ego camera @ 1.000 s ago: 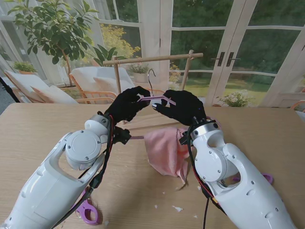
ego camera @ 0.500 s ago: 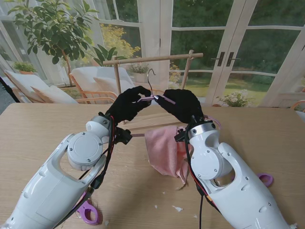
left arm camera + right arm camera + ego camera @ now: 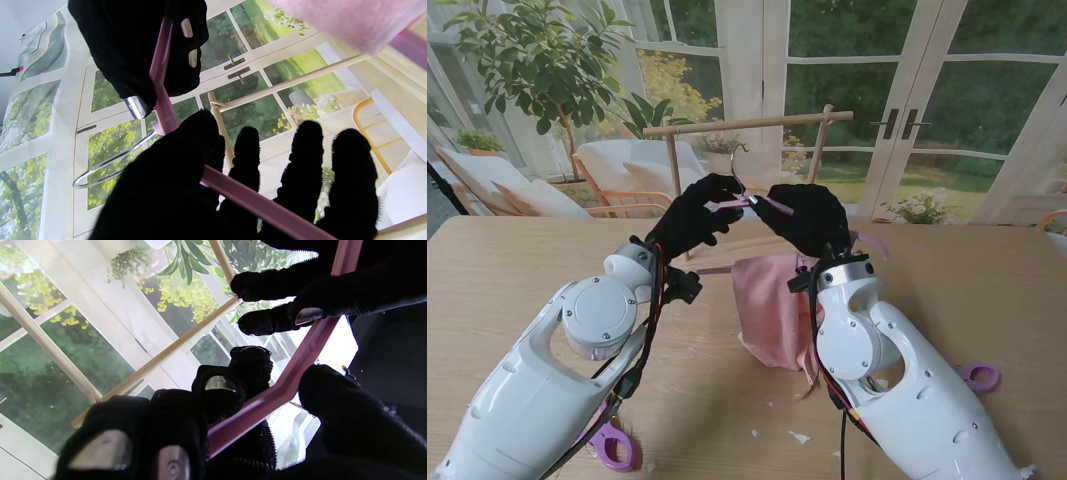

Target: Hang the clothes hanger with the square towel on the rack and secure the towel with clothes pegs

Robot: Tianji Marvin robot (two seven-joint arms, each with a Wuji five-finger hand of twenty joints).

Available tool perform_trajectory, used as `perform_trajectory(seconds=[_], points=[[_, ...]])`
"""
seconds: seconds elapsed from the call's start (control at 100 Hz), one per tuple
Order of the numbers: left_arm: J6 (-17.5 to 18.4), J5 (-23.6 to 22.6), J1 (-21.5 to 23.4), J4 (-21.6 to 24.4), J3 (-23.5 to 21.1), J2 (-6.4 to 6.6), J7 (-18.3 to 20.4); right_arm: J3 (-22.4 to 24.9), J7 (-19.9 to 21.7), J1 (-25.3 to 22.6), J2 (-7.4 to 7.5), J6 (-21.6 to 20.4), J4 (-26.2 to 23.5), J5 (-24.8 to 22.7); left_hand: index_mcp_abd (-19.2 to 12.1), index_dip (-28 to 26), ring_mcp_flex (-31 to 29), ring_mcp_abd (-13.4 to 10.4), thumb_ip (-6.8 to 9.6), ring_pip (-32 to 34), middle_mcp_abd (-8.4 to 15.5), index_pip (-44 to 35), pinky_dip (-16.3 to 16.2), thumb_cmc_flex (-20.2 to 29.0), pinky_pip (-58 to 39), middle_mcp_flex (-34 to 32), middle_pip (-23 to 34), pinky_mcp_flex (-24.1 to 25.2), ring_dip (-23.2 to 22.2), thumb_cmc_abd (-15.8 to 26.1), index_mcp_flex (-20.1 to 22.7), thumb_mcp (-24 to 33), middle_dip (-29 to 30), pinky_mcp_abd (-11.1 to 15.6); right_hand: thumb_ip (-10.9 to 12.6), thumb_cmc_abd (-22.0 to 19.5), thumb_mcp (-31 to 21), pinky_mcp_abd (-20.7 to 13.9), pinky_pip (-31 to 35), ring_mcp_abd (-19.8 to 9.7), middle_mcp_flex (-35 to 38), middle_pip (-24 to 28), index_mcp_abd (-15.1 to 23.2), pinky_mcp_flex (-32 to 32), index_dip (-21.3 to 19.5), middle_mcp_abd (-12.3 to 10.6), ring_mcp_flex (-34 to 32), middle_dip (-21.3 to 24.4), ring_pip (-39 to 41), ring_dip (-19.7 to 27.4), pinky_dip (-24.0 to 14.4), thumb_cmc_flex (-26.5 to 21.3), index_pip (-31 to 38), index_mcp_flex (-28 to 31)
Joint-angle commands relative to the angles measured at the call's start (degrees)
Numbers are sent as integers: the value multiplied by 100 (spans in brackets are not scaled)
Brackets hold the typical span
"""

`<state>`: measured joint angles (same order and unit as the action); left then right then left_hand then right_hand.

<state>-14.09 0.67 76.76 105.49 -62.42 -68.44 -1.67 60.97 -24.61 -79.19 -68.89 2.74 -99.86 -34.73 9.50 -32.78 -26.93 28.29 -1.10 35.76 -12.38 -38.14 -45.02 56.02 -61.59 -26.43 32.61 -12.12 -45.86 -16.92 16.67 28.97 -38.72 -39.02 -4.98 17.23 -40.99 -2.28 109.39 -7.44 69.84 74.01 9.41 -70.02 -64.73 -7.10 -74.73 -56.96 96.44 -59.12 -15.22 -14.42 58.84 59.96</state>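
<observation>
Clothes hanger [image 3: 762, 203] held aloft near the wooden rack [image 3: 747, 124], right hand [image 3: 804, 218] clamped on its shoulder, left hand loosening its hold. Pink towel [image 3: 772, 305] drapes toward the desk [image 3: 517, 270]

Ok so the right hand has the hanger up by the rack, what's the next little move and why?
Probably lift it a bit more and carry it away from me. The left hand is loosening its hold and the right hand grips the hanger, but its metal hook sits short of the rack bar, with the towel draped underneath.
</observation>
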Motion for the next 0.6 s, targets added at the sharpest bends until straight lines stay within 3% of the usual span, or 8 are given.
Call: perform_trajectory(seconds=[0.0, 0.05, 0.14, 0.32, 0.34, 0.42, 0.51, 0.59], points=[[71, 16, 35, 158, -41, -15, 79, -28, -1, -27, -80, 26, 25, 54, -43, 345, 524, -320, -161, -613, 50, 441, 698, -1055, 682, 382, -465, 712, 358, 161, -266, 286, 484, 83, 455, -83, -442, -1660, 1058, -388, 533, 780, 254, -272, -166, 174, -81, -345, 727, -420, -5623, -312, 427, 573], [124, -13, 44, 174, -61, -4, 90, -24, -27, -30, -86, 46, 29, 52, -83, 575, 872, -525, -185, -1077, 100, 712, 1057, -1353, 1285, 618, -771, 1112, 627, 46, -395, 459, 781, 396, 455, -57, -468, -1641, 1058, -382, 545, 787, 190, -273, -164, 195, -82, -343, 724, -463, -5681, -336, 441, 579], [160, -56, 73, 231, -115, 8, 92, -32, -135, -29, -120, 140, 47, 83, -127, 874, 1312, -766, -234, -1724, 177, 1099, 1273, -1838, 2325, 948, -1193, 1498, 995, -118, -593, 623, 1198, 775, 457, 16, -526, -1591, 1058, -336, 589, 800, 61, -267, -156, 248, -80, -335, 738, -523, -5750, -380, 475, 617], [219, -166, 159, 369, -277, 42, 106, -68, -365, -19, -187, 451, 98, 76, -184, 1232, 1767, -1038, -317, -2530, 229, 1670, 1094, -2378, 4193, 1244, -1649, 1621, 1406, -281, -680, 578, 1651, 1103, 456, 34, -578, -1550, 1058, -314, 604, 806, -28, -265, -146, 283, -80, -327, 747, -580, -5827, -413, 503, 629], [217, -162, 171, 387, -297, 43, 105, -68, -374, -17, -192, 480, 104, 81, -196, 1231, 1782, -1052, -316, -2579, 225, 1661, 756, -2390, 4547, 1244, -1648, 1556, 1370, -278, -671, 549, 1659, 1120, 454, 32, -575, -1549, 1058, -313, 600, 808, -31, -265, -145, 287, -80, -327, 746, -585, -5833, -414, 506, 629], [202, -155, 244, 477, -388, 57, 119, -70, -434, -7, -211, 597, 140, 82, -232, 1266, 1771, -1096, -320, -2641, 271, 1755, 354, -2330, 4834, 1216, -1612, 1493, 1289, -269, -480, 518, 1616, 1164, 449, 9, -548, -1545, 1058, -312, 595, 815, -41, -266, -140, 288, -82, -325, 738, -607, -5855, -435, 514, 620], [226, -329, 363, 576, -502, 114, 218, -42, -502, 14, -225, 707, 193, 49, -196, 1081, 1611, -1029, -270, -2412, 278, 1585, -403, -2133, 4631, 1134, -1374, 1313, 784, -332, -360, 693, 1343, 1120, 450, -12, -528, -1550, 1058, -319, 575, 816, -49, -268, -138, 280, -84, -326, 731, -614, -5859, -441, 515, 606], [259, -550, 521, 672, -615, 193, 405, 0, -529, 24, -246, 806, 211, 112, -151, 930, 1467, -935, -251, -2068, 267, 1437, -1329, -2052, 4244, 1034, -1120, 1059, 251, -387, -269, 853, 1098, 1033, 451, -21, -507, -1555, 1058, -319, 563, 824, -53, -268, -137, 287, -84, -326, 728, -618, -5860, -456, 518, 599]])
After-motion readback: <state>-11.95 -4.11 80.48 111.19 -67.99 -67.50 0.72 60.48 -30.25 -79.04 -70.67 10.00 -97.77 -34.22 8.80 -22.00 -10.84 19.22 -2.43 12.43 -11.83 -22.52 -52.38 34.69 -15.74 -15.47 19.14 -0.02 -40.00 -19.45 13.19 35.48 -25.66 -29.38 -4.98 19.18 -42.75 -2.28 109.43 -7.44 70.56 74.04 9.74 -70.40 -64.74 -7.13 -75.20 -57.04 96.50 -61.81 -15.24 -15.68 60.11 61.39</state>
